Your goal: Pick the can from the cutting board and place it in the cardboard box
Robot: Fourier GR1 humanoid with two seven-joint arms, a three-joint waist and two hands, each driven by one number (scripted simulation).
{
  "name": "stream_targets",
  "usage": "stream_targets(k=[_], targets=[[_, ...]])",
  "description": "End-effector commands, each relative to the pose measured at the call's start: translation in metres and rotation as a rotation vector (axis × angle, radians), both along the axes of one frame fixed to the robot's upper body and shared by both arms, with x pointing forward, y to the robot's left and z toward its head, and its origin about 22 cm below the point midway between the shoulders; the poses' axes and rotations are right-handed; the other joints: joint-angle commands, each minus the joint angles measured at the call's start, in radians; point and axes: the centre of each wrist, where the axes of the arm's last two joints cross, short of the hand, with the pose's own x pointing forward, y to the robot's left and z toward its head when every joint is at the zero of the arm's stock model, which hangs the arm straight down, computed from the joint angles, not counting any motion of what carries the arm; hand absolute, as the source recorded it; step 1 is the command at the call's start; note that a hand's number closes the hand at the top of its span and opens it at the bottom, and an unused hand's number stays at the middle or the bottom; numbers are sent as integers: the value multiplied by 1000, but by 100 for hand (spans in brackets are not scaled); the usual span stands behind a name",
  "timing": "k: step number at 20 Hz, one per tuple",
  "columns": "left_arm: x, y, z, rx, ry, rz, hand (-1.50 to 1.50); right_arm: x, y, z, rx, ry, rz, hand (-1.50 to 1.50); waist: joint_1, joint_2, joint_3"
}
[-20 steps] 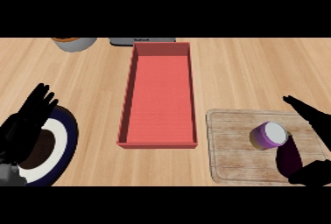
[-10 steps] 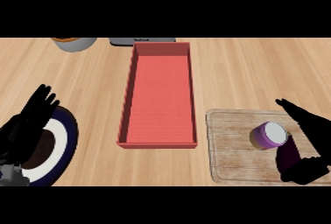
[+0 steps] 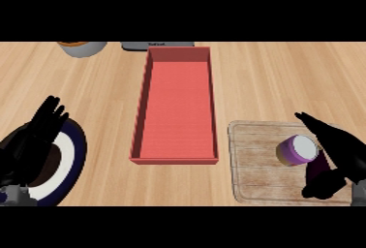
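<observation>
A purple can (image 3: 298,149) with a pale lid stands on the wooden cutting board (image 3: 261,167) at the lower right. My right hand (image 3: 336,151) is right beside the can, on its right, with the fingers stretched up and the thumb low near the can's base; the hand is open. The long red box (image 3: 176,114) lies open in the middle of the counter, left of the board. My left hand (image 3: 34,140) rests open at the lower left, fingers up, over a plate.
A dark-rimmed plate (image 3: 63,167) with a brown centre lies under the left hand. A bowl (image 3: 82,47) and a grey object (image 3: 157,45) sit at the counter's far edge, above the box.
My right hand has moved left and closer to the can. The left hand has shifted slightly right; the can and the box have stayed put.
</observation>
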Motion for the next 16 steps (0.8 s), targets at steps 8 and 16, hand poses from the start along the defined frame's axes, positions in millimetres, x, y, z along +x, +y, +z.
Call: stream_targets(k=[8,16], targets=[[13,-12,-1,-7,-9,4,0,-4,3,-39,-13,17,-6,-150,-3,0,0],[1,-1,4,2,-2,1,0,9,-4,-28,-16,-29,6,150,0,0,0]])
